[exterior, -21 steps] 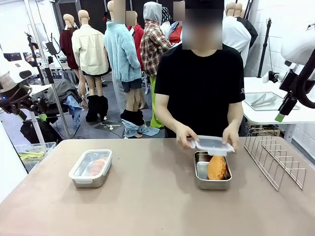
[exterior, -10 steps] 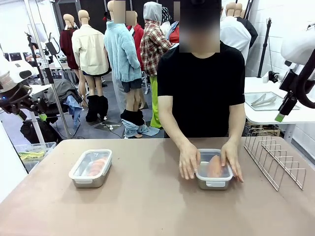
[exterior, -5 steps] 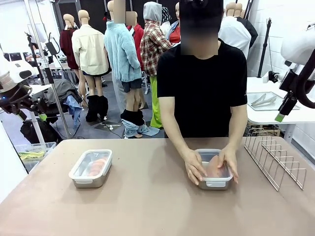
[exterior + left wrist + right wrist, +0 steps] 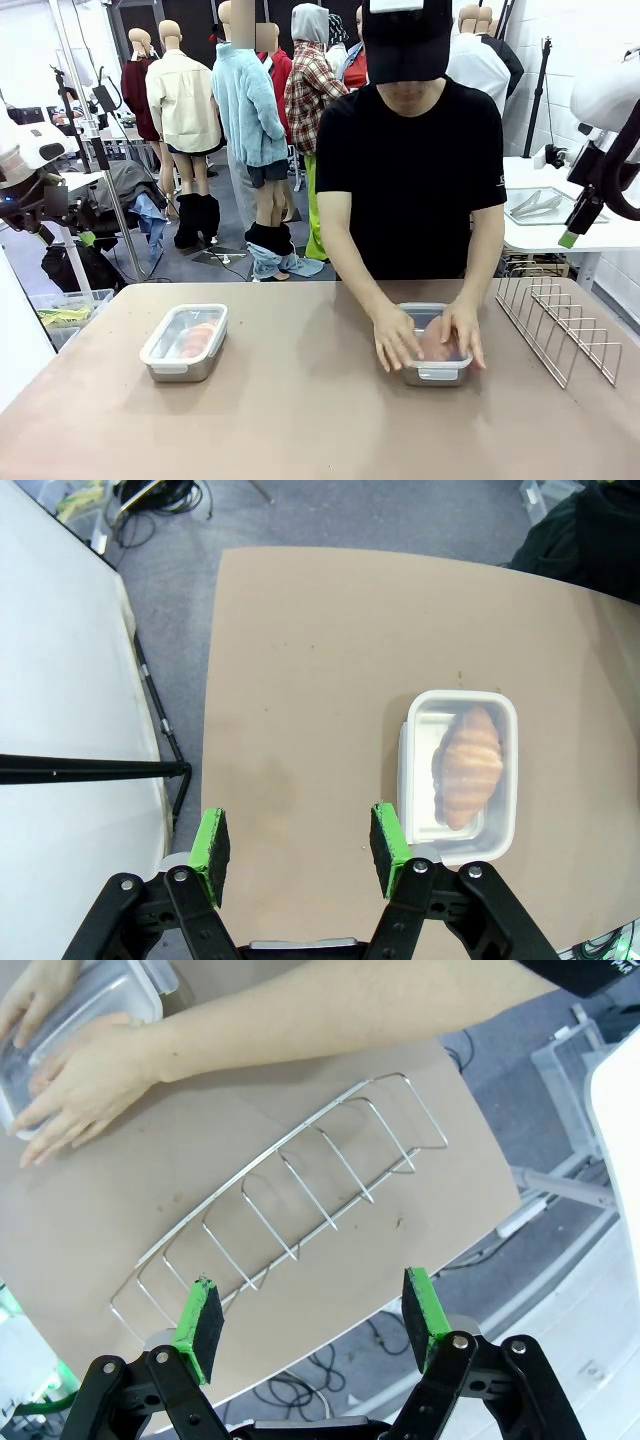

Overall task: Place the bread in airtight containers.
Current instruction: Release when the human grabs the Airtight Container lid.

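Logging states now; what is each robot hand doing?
Left hand: open, holding nothing.
Right hand: open, holding nothing.

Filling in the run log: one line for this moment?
person: both hands pressing lid onto right container | left container lidded, croissant inside | left gripper open | right gripper open

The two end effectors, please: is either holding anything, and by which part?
Neither. The left end effector and the right end effector are open, holding nothing.
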### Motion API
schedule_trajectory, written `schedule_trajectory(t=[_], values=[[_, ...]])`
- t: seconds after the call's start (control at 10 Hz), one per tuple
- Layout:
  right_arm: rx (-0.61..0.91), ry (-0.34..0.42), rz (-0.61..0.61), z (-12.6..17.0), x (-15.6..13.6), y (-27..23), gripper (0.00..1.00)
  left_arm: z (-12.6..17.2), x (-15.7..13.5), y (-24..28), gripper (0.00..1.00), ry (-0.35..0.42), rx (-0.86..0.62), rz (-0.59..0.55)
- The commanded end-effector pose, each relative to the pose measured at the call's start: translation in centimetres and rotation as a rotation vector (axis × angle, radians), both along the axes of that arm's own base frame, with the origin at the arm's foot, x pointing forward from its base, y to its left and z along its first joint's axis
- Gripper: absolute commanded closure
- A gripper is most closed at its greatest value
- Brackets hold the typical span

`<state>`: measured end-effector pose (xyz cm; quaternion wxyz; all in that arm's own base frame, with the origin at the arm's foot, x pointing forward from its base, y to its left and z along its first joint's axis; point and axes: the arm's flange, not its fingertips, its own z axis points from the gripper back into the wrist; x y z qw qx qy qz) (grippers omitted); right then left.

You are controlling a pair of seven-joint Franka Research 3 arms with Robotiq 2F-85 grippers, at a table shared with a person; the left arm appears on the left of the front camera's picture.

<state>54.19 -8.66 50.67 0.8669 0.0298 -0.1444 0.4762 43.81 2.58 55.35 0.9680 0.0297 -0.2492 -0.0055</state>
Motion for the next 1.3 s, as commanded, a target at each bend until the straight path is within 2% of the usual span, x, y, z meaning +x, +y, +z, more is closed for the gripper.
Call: schedule_trajectory(t=[0.0,1.2], values=[[0.000,0.010,0.002,0.12,0.39,-0.08,0.11,0.05,-0.08,-0.02,0.26,-0.003,-0.004,0.019],[0.000,0.010,0.002,0.12,0.39,-0.08,0.11,0.05,-0.08,-0.02,0.26,-0.003,-0.004,0.019]])
